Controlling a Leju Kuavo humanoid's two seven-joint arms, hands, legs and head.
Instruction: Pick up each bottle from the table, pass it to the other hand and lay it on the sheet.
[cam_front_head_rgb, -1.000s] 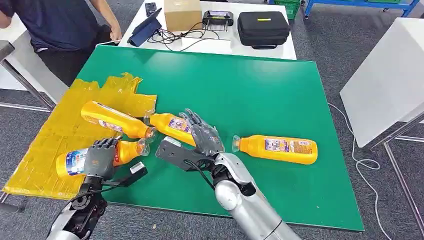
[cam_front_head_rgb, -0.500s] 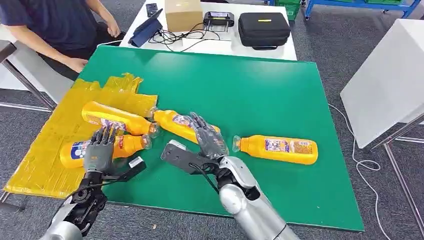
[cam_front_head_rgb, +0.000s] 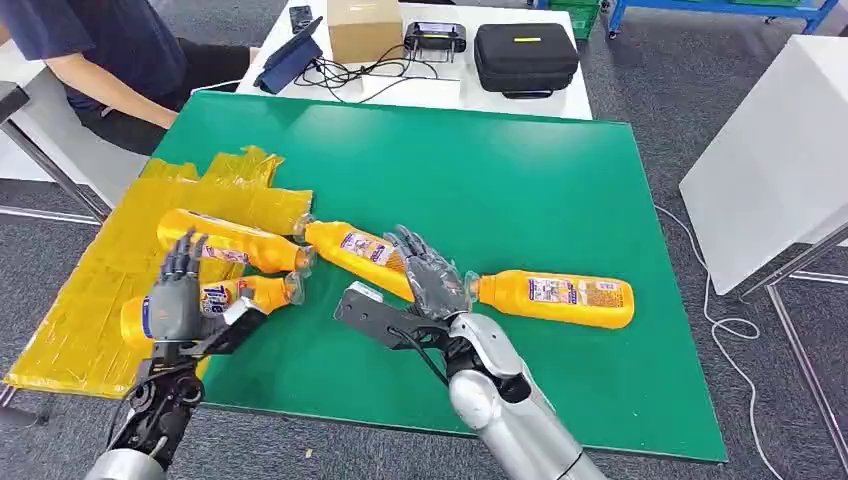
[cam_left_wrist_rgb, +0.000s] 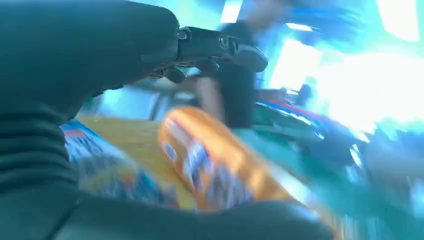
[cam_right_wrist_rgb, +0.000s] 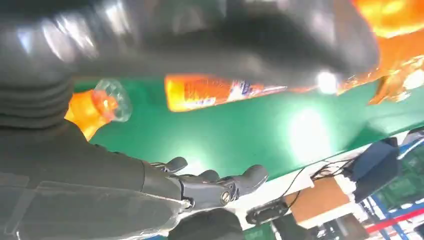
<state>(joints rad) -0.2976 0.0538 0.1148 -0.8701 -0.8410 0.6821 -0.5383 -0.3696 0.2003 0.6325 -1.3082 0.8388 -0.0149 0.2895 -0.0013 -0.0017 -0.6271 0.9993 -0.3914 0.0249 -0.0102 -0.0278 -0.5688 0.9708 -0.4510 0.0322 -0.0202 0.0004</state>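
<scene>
Four orange bottles lie flat. One bottle (cam_front_head_rgb: 225, 240) rests on the crumpled yellow sheet (cam_front_head_rgb: 90, 290). A second bottle (cam_front_head_rgb: 255, 294) lies nearer on the sheet's edge, partly hidden behind my left hand (cam_front_head_rgb: 175, 300), which is raised with its fingers spread and holds nothing. A third bottle (cam_front_head_rgb: 355, 250) lies on the green table (cam_front_head_rgb: 500, 170); my right hand (cam_front_head_rgb: 432, 282) hovers at its base with fingers (cam_right_wrist_rgb: 220, 185) stretched and nothing gripped. The fourth bottle (cam_front_head_rgb: 555, 297) lies just right of that hand, its cap (cam_right_wrist_rgb: 107, 100) close by. The left wrist view is blurred, with a bottle (cam_left_wrist_rgb: 215, 160) under the hand.
Behind the green table stands a white table with a black case (cam_front_head_rgb: 527, 55), a cardboard box (cam_front_head_rgb: 365, 28), a tablet and cables. A seated person (cam_front_head_rgb: 110, 50) is at the far left corner. Another white table (cam_front_head_rgb: 780, 150) stands to the right.
My left hand has lifted off the nearer bottle on the sheet and its fingers have spread upward. My right hand has slid right along the third bottle toward its base. The person's arm has drawn back.
</scene>
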